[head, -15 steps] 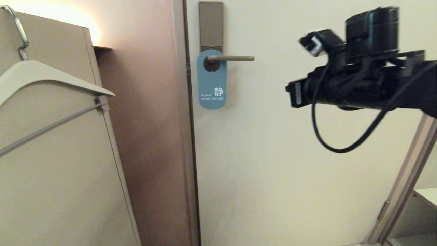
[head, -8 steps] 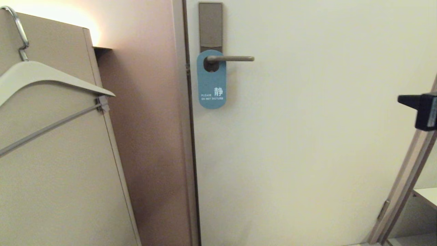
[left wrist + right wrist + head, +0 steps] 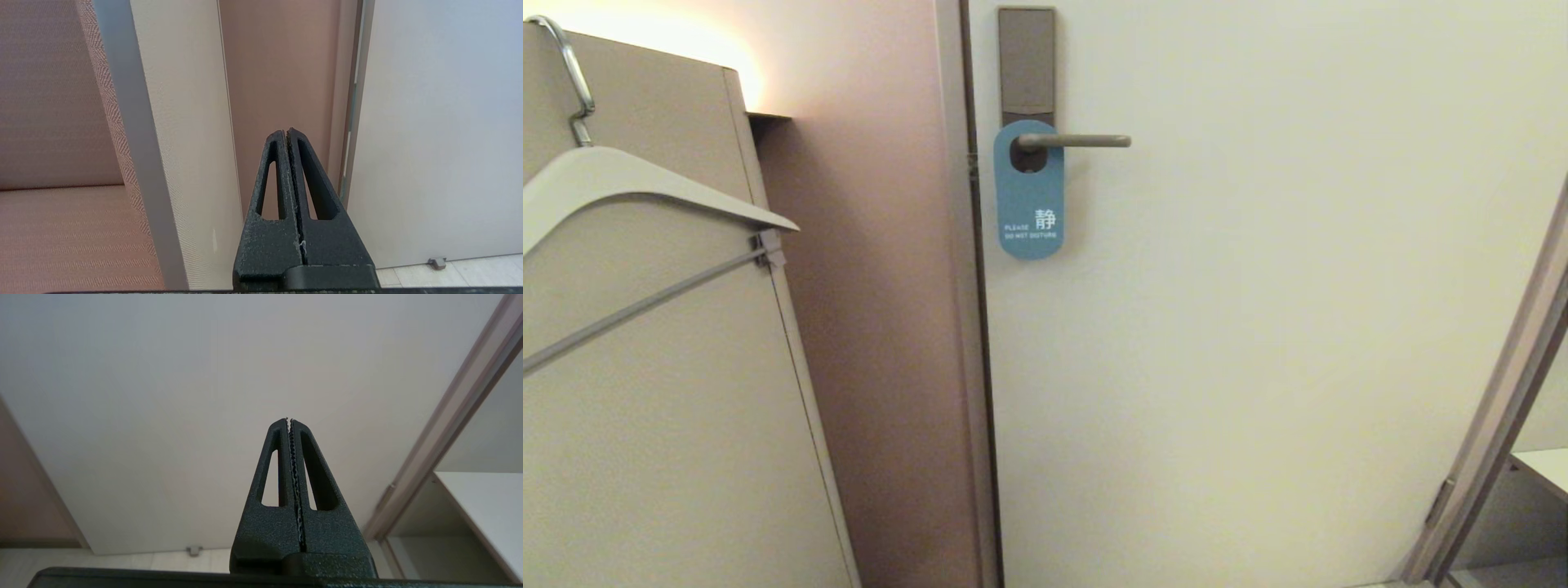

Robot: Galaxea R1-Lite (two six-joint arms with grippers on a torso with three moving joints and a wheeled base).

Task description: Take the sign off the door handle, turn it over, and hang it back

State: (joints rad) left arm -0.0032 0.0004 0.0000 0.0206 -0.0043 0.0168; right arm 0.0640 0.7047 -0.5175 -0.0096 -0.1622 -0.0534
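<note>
The flat blue card sign with rounded ends (image 3: 1029, 192) hangs on the slim brushed bronze-grey lever door handle (image 3: 1074, 140), at the upper middle of the head view. The lever passes through the oval hole near the card's top, right where the handle meets the tall narrow matching lock plate (image 3: 1027, 61), so the card sits at the lever's root and drops straight down, flat against the pale cream door (image 3: 1258, 327). Hung this way, it cannot slide off unless it is drawn to the right along the lever to its free end.

The face turned outward is the blue one, with a white Chinese character and small white lettering reading "PLEASE DO NOT DISTURB" near its lower end. The card looks thin and stiff, uncreased, with a smooth matt surface. Its other face is hidden against the door.

Neither arm appears in the head view. The left tool (image 3: 288, 132) is clenched on nothing, its two black fingers pressed together, pointing at the strip of pinkish wall beside the door's edge, low near the floor. The right tool (image 3: 289, 421) is likewise clenched and empty, aimed at the lower part of the door, well below the sign.

At the left a pale grey clothes hanger with a metal hook (image 3: 645, 184) hangs on a beige panel, well apart from the handle.
</note>
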